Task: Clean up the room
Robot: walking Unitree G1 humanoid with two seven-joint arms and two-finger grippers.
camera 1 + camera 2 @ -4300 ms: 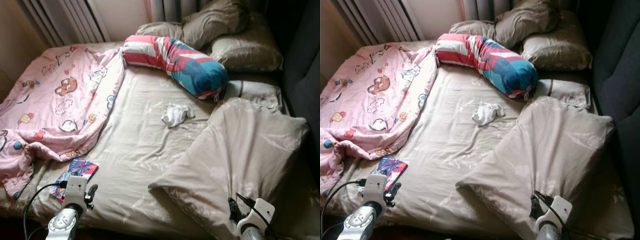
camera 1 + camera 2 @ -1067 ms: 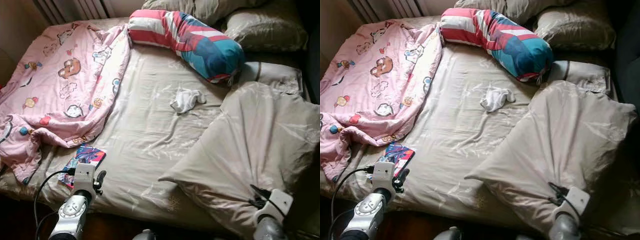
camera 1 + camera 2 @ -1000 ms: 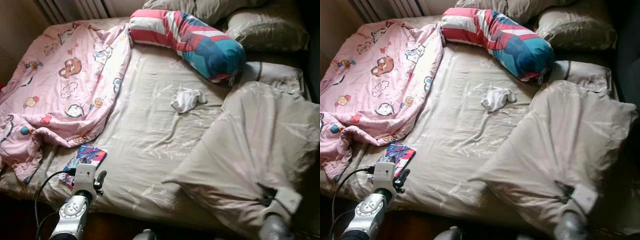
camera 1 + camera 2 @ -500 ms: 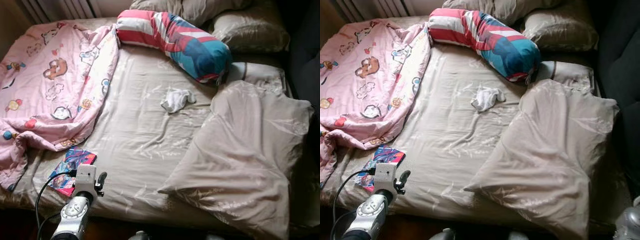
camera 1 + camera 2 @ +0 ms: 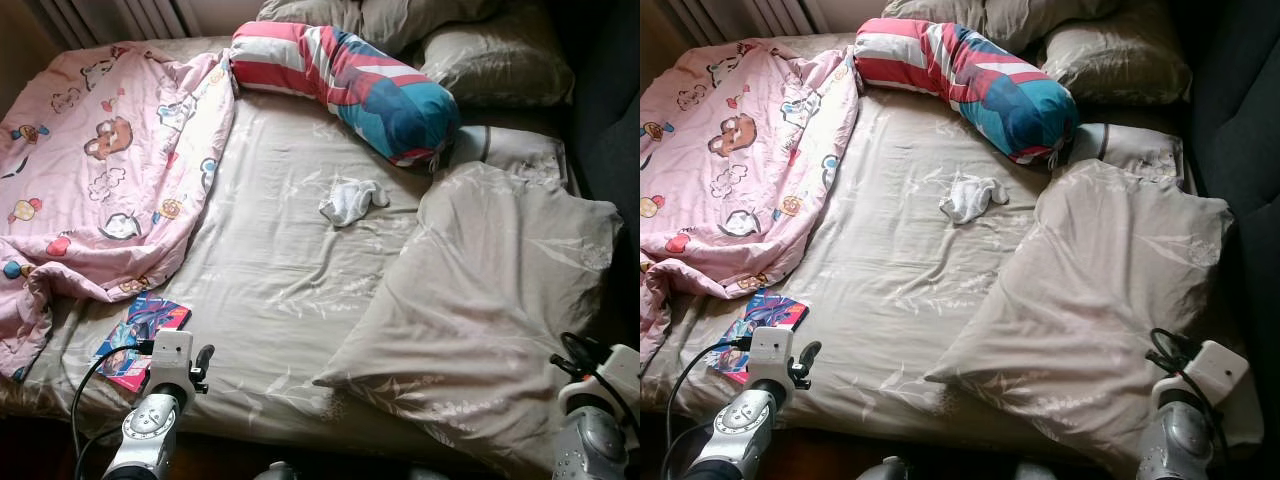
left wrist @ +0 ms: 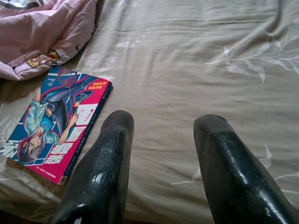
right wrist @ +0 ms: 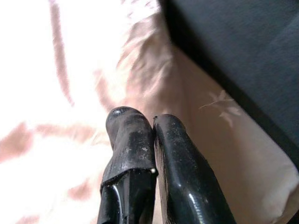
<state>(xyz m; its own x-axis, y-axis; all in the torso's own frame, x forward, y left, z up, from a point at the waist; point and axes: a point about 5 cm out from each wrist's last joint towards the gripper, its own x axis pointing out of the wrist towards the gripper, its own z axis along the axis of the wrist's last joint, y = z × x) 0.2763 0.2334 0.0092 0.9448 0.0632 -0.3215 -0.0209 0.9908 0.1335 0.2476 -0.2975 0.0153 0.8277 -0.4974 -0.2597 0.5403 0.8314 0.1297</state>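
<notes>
A beige duvet lies bunched on the right half of the bed. My right gripper is shut with nothing between its fingers, just above the duvet's near right edge beside a dark headboard; its wrist is at the lower right. A colourful comic book lies at the bed's near left corner. My left gripper hovers open over the sheet just right of the book. A white crumpled cloth lies mid-bed.
A pink cartoon blanket is heaped on the left side. A striped red, white and blue bolster and beige pillows lie at the head. The beige sheet is bare in the middle. Dark floor runs below the near edge.
A second ago my right gripper was at the duvet's near corner; it lifted away and now sits further right by the duvet's edge. The camera shifted a little. The left arm stayed put.
</notes>
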